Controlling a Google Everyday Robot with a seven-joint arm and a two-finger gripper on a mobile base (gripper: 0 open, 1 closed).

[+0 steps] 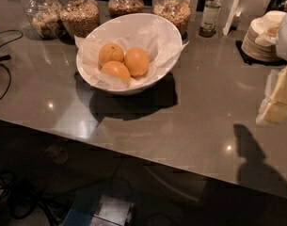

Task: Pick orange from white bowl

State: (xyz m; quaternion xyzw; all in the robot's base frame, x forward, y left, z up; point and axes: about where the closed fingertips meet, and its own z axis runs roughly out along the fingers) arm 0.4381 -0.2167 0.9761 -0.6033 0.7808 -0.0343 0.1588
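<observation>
Orange (137, 61): inside white bowl (169, 34), on the right of the fruit cluster, resting on crumpled white paper (157, 44). It touches the two other oranges: one with a dark stem dot (110, 53) behind-left, and one (116, 72) front-left.

Bowl: stands on the grey tabletop (190, 107), left of centre, with its rim slanted, high at the back and low at the front. It casts a dark shadow to the front-right.

Tool (278, 102): at the right frame edge, pale yellow and white, above the tabletop and well apart from the bowl. Open or closed: cannot tell. Nothing seen held.

Behind bowl: row of glass jars (80, 13) with grain-like contents, and a bottle (210, 13). Back right: stack of white plates (260, 41). Far left: black cables (4, 60) on the tabletop.
</observation>
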